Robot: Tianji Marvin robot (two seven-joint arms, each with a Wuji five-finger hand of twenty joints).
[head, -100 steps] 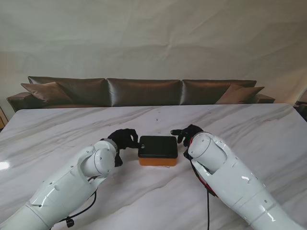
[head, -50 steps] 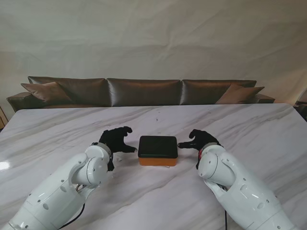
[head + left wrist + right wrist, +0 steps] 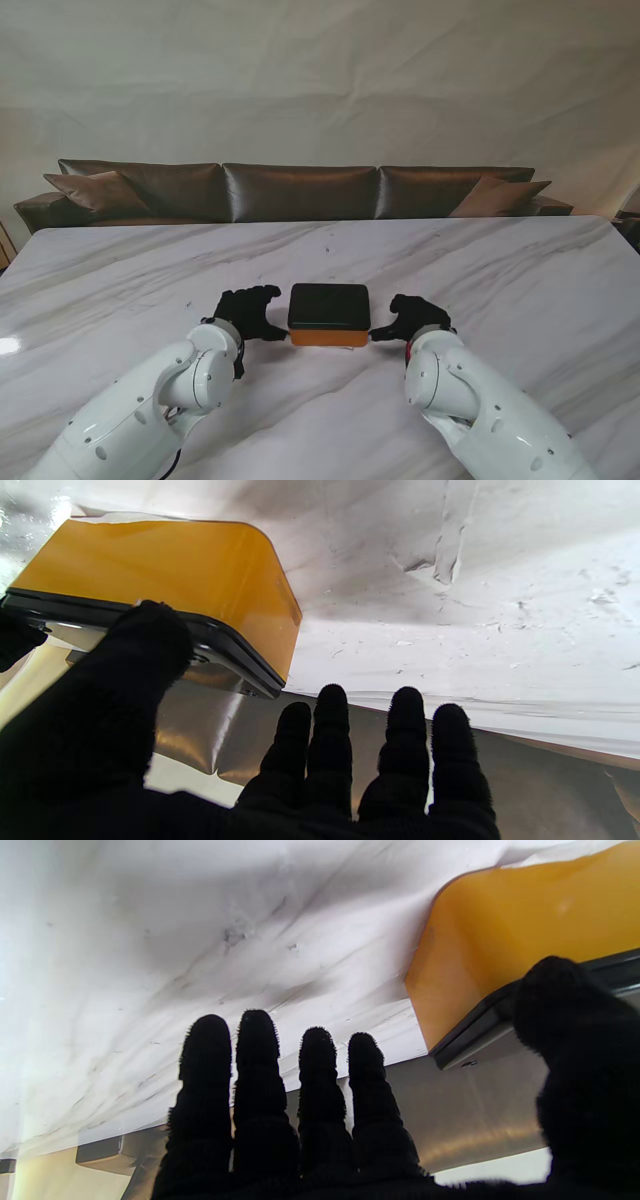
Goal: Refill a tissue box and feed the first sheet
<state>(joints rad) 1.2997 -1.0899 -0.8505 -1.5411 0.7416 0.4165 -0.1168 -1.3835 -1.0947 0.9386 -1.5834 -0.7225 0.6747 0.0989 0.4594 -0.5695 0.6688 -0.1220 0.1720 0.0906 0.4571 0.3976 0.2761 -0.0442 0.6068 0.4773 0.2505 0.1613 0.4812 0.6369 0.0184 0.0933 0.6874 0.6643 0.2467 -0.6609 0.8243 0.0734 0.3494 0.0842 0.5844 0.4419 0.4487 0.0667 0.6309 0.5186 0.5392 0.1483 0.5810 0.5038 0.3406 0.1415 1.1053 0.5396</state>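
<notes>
Table: the white marble-patterned table top [image 3: 120, 270] with grey veins carried only one thing, the box.
Sofa: a long dark brown leather sofa [image 3: 300, 192] with cushions at both ends stood past the far edge of the table, against a pale draped backdrop.
Box: the rectangular tissue box with an amber-orange body and a glossy black lid [image 3: 329, 314] sat near the middle of the table, between the two hands – lid on, corners rounded, flat on the marble.
Contents: could not be told; the lid covered the top, and no sheet showed.
Writing: none could be read on the box in any view.
Left hand: the black-gloved left hand [image 3: 248, 311] was just beside the box's left end. In the left wrist view its thumb [image 3: 150, 645] lay against the black lid rim [image 3: 235, 650], while the four fingers [image 3: 327, 730] stood straight and close together, off the box – holding nothing.
Right hand: the black-gloved right hand [image 3: 410, 316] mirrored it at the box's right end, with the thumb [image 3: 555, 990] at the lid edge and the four fingers [image 3: 257, 1050] extended side by side, clear of the amber wall [image 3: 500, 925].
</notes>
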